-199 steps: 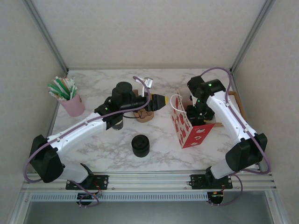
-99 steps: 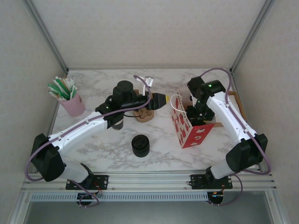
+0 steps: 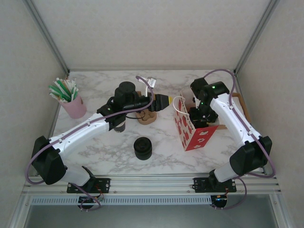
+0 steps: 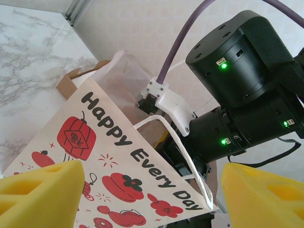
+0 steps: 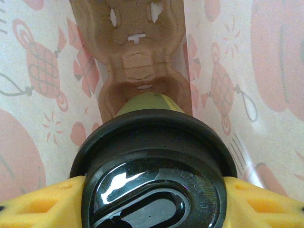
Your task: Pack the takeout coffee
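The takeout coffee [image 5: 152,185], a greenish cup under a glossy black lid, hangs inside the red-and-white paper bag [image 3: 192,128]. My right gripper [image 5: 154,199] is shut on it, a yellow pad [image 5: 38,204] pressing each side of the lid. Below the cup a brown cardboard cup carrier [image 5: 137,47] lies on the bag's floor. In the top view my right gripper [image 3: 199,113] reaches down into the bag's mouth. My left gripper [image 3: 164,101] stands open just left of the bag's rim, holding nothing. Its yellow pads [image 4: 38,194] sit wide apart facing the printed bag [image 4: 118,161].
A pink cup of green-and-white straws [image 3: 71,102] stands at the far left. A squat black stack of lids [image 3: 142,148] sits at the front middle. Another brown carrier [image 3: 146,115] lies under my left arm, and a brown open tray lies right of the bag.
My left gripper has edged slightly right, toward the bag's rim. The right gripper and cup have barely moved.
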Controlling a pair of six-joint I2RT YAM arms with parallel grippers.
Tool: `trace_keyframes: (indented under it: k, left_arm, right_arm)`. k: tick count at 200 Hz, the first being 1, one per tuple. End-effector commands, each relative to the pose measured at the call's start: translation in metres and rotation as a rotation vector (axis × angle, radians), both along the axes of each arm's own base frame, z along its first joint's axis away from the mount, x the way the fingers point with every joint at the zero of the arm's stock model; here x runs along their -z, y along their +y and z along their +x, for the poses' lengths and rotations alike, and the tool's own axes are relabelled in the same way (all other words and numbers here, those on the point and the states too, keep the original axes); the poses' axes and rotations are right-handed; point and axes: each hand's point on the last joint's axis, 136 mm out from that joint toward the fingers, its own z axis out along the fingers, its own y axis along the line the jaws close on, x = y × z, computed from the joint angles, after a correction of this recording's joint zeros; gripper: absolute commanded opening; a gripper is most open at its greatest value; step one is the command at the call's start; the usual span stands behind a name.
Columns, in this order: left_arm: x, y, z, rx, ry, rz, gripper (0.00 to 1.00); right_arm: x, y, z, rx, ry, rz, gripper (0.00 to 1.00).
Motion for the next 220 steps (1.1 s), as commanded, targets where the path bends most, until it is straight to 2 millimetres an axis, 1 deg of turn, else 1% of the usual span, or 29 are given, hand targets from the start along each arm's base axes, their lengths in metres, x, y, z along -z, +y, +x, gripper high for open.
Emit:
trace_keyframes:
  k: [1,50,220]
  left_arm:
    - [-0.0146,-0.0007,0.0013,-0.008,-0.040,-0.017,0.76]
    - [-0.0133,-0.0020,0.0025,-0.009,-0.039,-0.016,0.76]
    - [-0.0152,-0.0009,0.0030,-0.015,-0.045,-0.014,0.75]
  right_arm:
    - [0.0004,0.0017,-0.0039,-0.012,0.002,0.027,0.63]
    - [0.0059,0.0042,-0.0042,-0.015,0.011,0.037,0.64]
    - [0.0041,0.0034,-0.0038,-0.016,0.005,0.035,0.64]
